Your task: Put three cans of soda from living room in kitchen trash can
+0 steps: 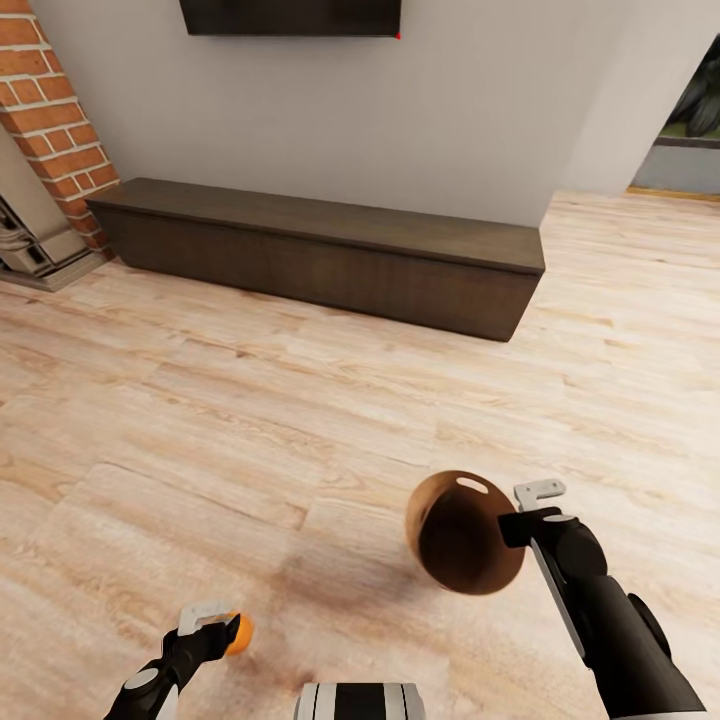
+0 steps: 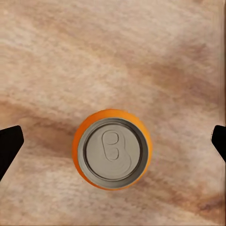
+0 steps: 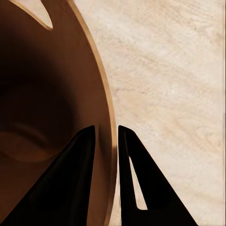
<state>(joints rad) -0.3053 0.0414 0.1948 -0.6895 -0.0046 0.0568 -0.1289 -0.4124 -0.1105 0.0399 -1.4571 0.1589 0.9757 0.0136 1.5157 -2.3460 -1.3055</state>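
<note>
From the head view we saw a light wood plank floor (image 1: 250, 420) running to a long, low dark-brown cabinet (image 1: 320, 255) against the pale far wall, with a brick column (image 1: 55, 110) at the far left and the lower edge of a dark screen (image 1: 290, 15) on the wall above. Our right gripper (image 1: 528, 505) held the trash can (image 1: 462, 535) by its rim, near and to the right. The bin was roughly upright above the floor, its dark brown inside visible from above and the oval hand slot on the far side. Near and to the left, our left gripper (image 1: 215, 625) sat low, with an orange soda can (image 1: 238, 633) just beside its fingers; we could not tell here whether they touched.

In the left wrist view we looked straight down on the orange soda can (image 2: 112, 149), upright on the floor, its grey top and pull tab facing us. The two dark fingertips (image 2: 8, 146) stood well apart on either side of it, spread wide and not touching it.

In the right wrist view the two dark fingers (image 3: 70, 183) were clenched on the trash can's rim (image 3: 107, 141), one inside the wall and one outside, the pale floor beyond.
</note>
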